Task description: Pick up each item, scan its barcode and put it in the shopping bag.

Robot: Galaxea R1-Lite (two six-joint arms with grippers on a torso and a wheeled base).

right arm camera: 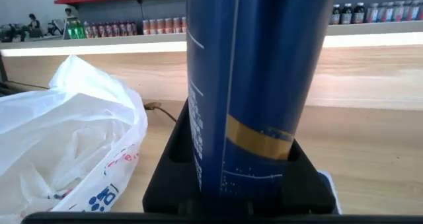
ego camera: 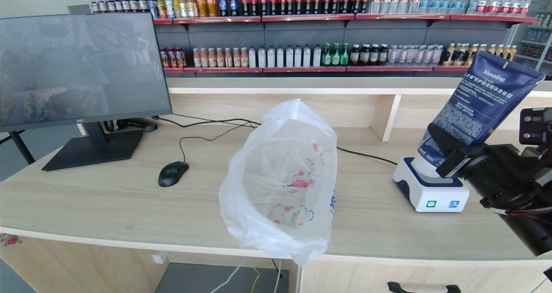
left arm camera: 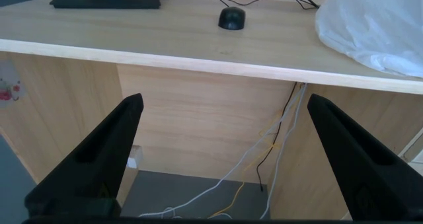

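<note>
The wooden bench (ego camera: 108,206) spans the lower frame of the head view; a dark monitor (ego camera: 77,68) stands at its upper left; the white shopping bag (ego camera: 280,185) sits open at centre (mouth toward the camera); at right the blue tube (ego camera: 478,107) tilts over the white scanner (ego camera: 431,193), with the right gripper (ego camera: 444,150) jaws clamped on its lower end; the left gripper (left arm camera: 225,102) jaws stand wide apart before the bench's front edge; a black mouse (ego camera: 173,173) lies left of the bag.
</note>
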